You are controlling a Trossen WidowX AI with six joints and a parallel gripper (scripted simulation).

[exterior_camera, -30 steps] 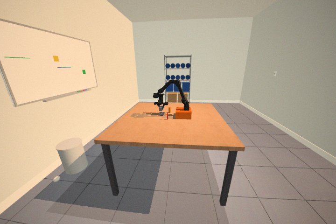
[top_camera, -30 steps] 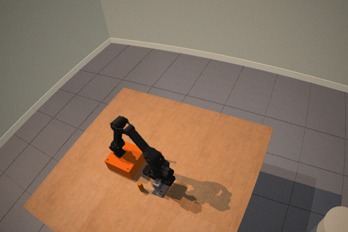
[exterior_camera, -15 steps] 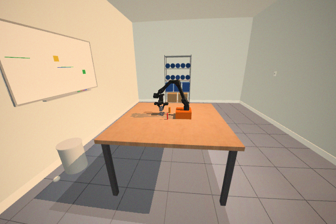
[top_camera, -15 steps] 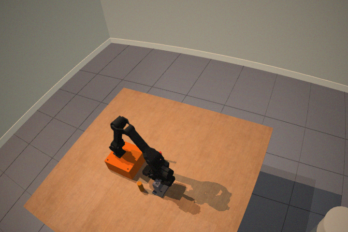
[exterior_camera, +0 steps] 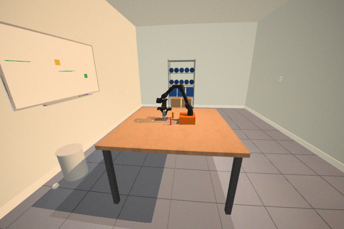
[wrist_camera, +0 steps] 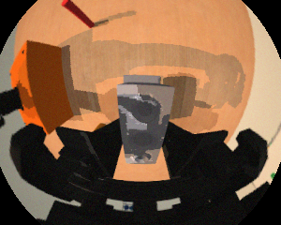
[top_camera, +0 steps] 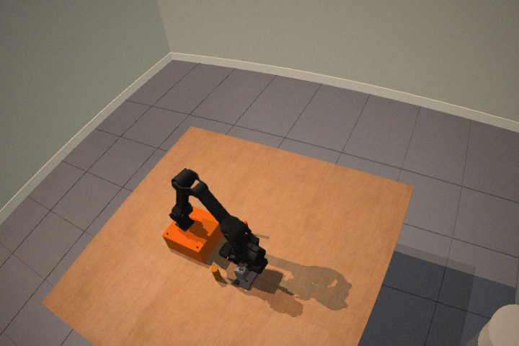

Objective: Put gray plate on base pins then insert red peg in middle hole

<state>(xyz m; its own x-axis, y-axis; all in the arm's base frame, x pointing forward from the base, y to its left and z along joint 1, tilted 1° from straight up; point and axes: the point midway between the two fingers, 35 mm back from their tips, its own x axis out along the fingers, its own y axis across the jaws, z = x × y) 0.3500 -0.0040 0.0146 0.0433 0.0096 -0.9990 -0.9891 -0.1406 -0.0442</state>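
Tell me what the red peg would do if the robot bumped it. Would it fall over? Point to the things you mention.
The red peg point(top_camera: 246, 223) point(exterior_camera: 170, 121) point(wrist_camera: 78, 13) would probably tip over easily, since it stands upright and is tall and thin. Once down, it might roll, because its sides look round. It seems stiff, so I'd guess it wouldn't bend, as it stands straight.

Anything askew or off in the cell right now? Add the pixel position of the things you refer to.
Nothing obviously wrong. Red peg point(top_camera: 246, 223) point(exterior_camera: 170, 121) point(wrist_camera: 78, 13) and orange cylinder point(top_camera: 215, 272) point(exterior_camera: 173, 115) stand upright. Gripper point(exterior_camera: 164, 112) point(wrist_camera: 142, 118) holds the gray plate point(top_camera: 241, 271) point(exterior_camera: 164, 114) point(wrist_camera: 142, 124) above its base point(top_camera: 248, 282) point(exterior_camera: 164, 119) point(wrist_camera: 141, 79). Can't tell whether the holes line up with the pins.
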